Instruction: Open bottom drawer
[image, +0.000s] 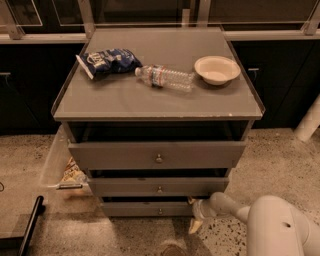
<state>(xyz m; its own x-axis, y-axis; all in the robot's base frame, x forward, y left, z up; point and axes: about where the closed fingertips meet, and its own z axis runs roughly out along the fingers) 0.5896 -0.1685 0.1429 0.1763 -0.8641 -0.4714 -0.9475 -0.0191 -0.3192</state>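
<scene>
Low nr floor, gripper (196, 217) sits at R end of bottom drawer (135, 208), maybe touching it; it's wide open. Drawer is lowest of three in grey cabinet (150, 97).

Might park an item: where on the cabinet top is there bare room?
On the cabinet top, bare: the wide front strip between bottle and front edge, and the strip behind the bottle. Crowded: the chip bag, bottle, bowl row. The gripper is low at the bottom drawer, right end.
</scene>
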